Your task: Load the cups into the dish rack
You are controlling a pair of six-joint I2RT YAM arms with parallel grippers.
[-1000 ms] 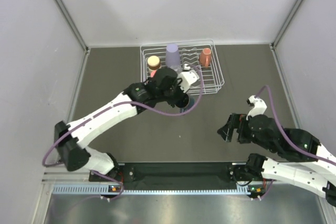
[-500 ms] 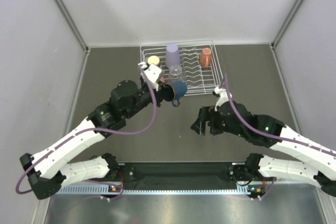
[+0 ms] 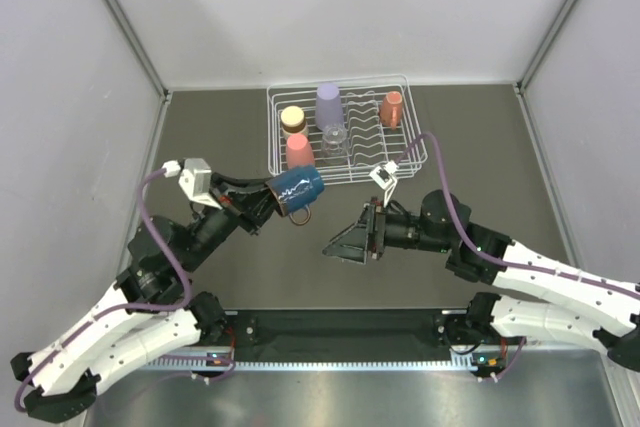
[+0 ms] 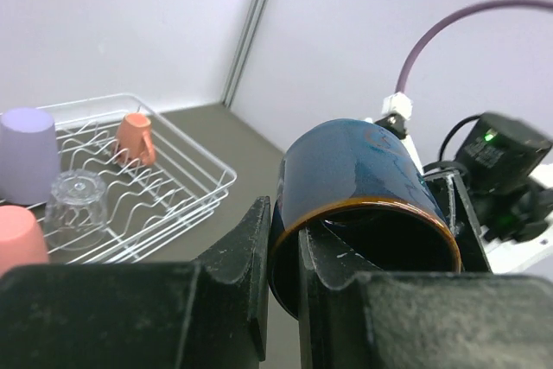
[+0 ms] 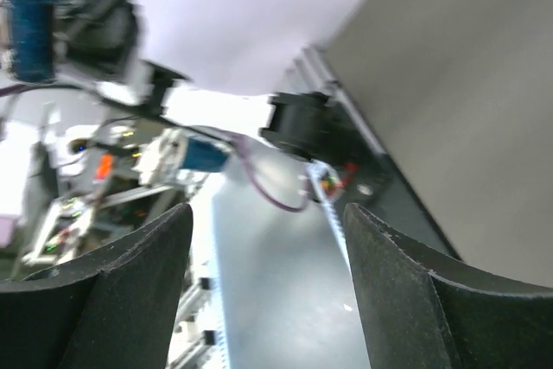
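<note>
dark blue mug gripped just outside the dish rack, five cups inside it

seen from above: dark grey table [image 3: 480,137], with a white wire dish rack [image 3: 415,154] at the far middle. reaching in from the near edge, two white arms.

left gripper [image 3: 270,199] clamped on the rim of the dark blue mug [image 3: 298,187], one finger inside and one outside. mug on its side in the air, just beside the rack's near left corner and outside it, mouth towards the gripper.

right gripper [image 3: 340,244] to the right of the mug and apart from it, jaws spread with nothing between.

inside the rack:
- lavender tumbler [image 3: 329,104], upside down at the far side
- pink tumbler [image 3: 299,150], upside down at the near left
- cream and brown cup just beyond the pink tumbler
- salmon mug [image 3: 391,108] at the far right
- small shiny cup [image 3: 334,136], base up, just on the near side of the lavender one
</note>
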